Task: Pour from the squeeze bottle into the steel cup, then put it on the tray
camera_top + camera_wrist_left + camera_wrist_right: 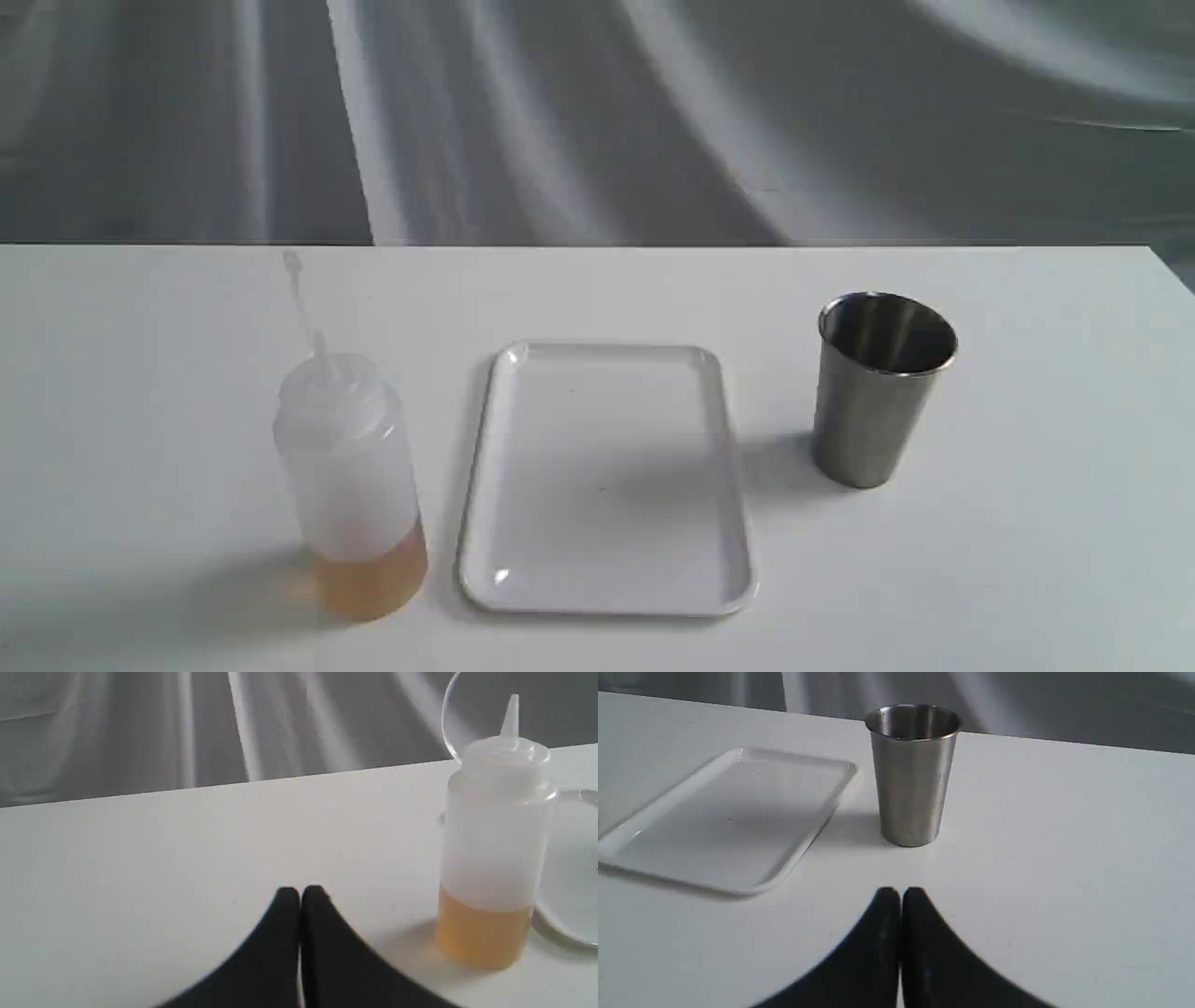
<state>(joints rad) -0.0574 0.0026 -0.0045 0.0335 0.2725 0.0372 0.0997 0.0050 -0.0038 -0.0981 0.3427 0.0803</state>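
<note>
On the white table [1027, 560], exterior view, we found the tray [607, 467] lying flat and bare at the middle. The squeeze bottle [350, 485] stood upright just beside the tray on the left arm's side, amber liquid [369, 579] filling only its lowest part. The steel cup [878, 392] stood upright near the tray on the opposite side, apart from its rim. Neither arm appeared in this view.

Left wrist view: the left gripper [300, 893] had its fingertips pressed together, holding nothing. It sat well short of the squeeze bottle [495, 858], with the tray [570, 882] showing just behind the bottle. The nozzle [510, 716] looked uncapped.

Right wrist view: the right gripper [901, 893] was likewise closed on nothing, facing the steel cup [913, 774], which stood near the tray [728, 821].

We judged the task not begun; the step in hand was the reach for the bottle. To do it well, the left jaws should spread wider than the body first, close on the mid-body, and clamp lightly, since soft walls could squirt liquid early. Carriage across the tray should keep the bottle upright.
</note>
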